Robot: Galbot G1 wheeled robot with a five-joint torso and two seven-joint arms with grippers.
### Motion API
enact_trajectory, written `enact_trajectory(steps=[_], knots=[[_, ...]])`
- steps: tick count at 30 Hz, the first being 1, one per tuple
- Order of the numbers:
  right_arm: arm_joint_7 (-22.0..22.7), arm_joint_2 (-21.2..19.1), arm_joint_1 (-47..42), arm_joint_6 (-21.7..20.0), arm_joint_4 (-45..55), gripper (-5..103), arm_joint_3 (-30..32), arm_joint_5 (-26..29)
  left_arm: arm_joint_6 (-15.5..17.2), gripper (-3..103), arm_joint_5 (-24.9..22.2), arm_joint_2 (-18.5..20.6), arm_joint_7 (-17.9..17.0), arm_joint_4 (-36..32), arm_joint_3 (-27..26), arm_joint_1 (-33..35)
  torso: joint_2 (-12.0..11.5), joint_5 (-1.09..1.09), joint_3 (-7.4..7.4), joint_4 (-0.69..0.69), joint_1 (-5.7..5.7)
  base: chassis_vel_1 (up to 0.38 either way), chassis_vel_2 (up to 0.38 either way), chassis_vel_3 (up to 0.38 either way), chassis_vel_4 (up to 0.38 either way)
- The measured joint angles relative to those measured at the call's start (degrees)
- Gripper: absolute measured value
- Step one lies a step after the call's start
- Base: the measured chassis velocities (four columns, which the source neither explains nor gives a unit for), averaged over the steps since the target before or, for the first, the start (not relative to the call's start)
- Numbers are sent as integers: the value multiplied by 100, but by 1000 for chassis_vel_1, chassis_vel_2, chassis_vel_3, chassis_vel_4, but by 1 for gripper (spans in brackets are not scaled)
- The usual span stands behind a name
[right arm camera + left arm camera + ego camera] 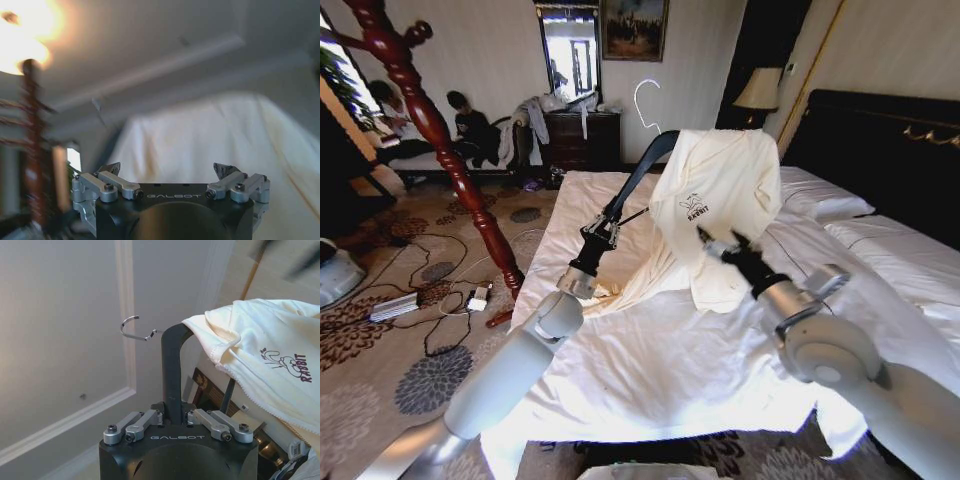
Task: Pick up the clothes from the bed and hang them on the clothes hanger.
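- Head view: left end effector (610,222) raised above the bed (650,350), clamped on one black arm of the clothes hanger (642,170); the hanger's silvery hook (645,100) points up toward the far wall
- Cream shirt (720,200) with a small printed logo drapes over the hanger's other shoulder, its lower part trailing down onto the white quilt
- Right end effector (723,242) sits just in front of the hanging shirt, fingers spread wide, gripping nothing
- Left wrist view: the black hanger bar (172,370) stands pinched between the fingers; the shirt (265,365) hangs to one side of it
- Right wrist view: dark fingertips (226,171) stand well apart; the cream cloth (210,145) lies beyond them
- Carved red-brown wooden post (430,120) stands on the patterned carpet to the robot's left of the bed
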Motion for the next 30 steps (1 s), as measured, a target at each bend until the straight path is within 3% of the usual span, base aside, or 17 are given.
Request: enact_trajectory(steps=[2, 3, 4, 6, 8, 10, 13, 14, 16, 21, 24, 26, 28, 30], knots=[[-751, -305, 139, 191, -252, 100, 303, 229, -125, 15, 35, 197, 44, -65, -75, 104, -1, 1, 1, 2, 1, 0, 0, 0, 0], [-751, -305, 139, 191, -252, 100, 303, 229, -125, 15, 35, 197, 44, -65, -75, 104, -1, 1, 1, 2, 1, 0, 0, 0, 0], [-1022, -408, 165, 201, -331, 100, 399, 332, -155, 15, 41, 257, 57, -90, -105, 147, 0, 2, 1, 1, 1, 0, 0, 0, 0], [-2096, -872, 339, 152, -784, 100, 675, 723, -250, 15, 45, 449, 105, -180, -211, 326, 0, 1, 0, 0, 0, 0, 0, 0, 0], [-2666, -1239, 476, 115, -1154, 100, 677, 980, -317, 15, 57, 552, 146, -251, -231, 431, 0, 0, 0, 2, 0, 0, 0, 0, 0], [-2812, -1335, 520, 102, -1258, 100, 656, 1044, -337, 15, 66, 581, 161, -275, -236, 461, 0, 0, 1, 1, 0, 0, 0, 0, 0], [-4039, -2003, 697, 8, -2183, 100, 365, 1347, -496, 15, 190, 701, 252, -398, -263, 610, 0, 2, 0, 0, 0, 0, 0, 0, 0], [-4039, -2003, 697, 8, -2183, 100, 365, 1347, -496, 15, 190, 701, 252, -398, -263, 610, 0, 2, 0, 0, 0, 0, 0, 0, 0], [-4669, -2275, 652, -8, -2647, 100, 286, 1403, -596, 15, 255, 722, 312, -430, -263, 659, 0, 2, 0, -1, 0, 0, 0, 0, 0], [-5474, -2637, 613, -202, -3288, 100, 249, 1352, -786, 15, 481, 724, 423, -463, -254, 765, -1, 4, 0, -1, 0, 0, 0, 0, 0], [-5573, -2710, 624, -307, -3346, 100, 252, 1367, -818, 15, 528, 727, 438, -468, -250, 792, 0, 4, 0, -1, 0, 0, 0, 0, 0], [-6003, -3011, 703, -724, -3459, 100, 303, 1450, -915, 15, 710, 702, 482, -471, -231, 866, 0, 1, 0, 2, 0, 0, 0, 0, 0], [-6113, -3067, 726, -829, -3468, 100, 310, 1465, -933, 15, 747, 681, 488, -470, -227, 871, 0, 0, 0, 2, 0, 0, 0, 0, 0], [-6779, -3241, 857, -1482, -3512, 100, 321, 1420, -971, 15, 829, 606, 495, -464, -221, 878, 0, 1, 0, 0, 0, 0, 0, 0, 0]])
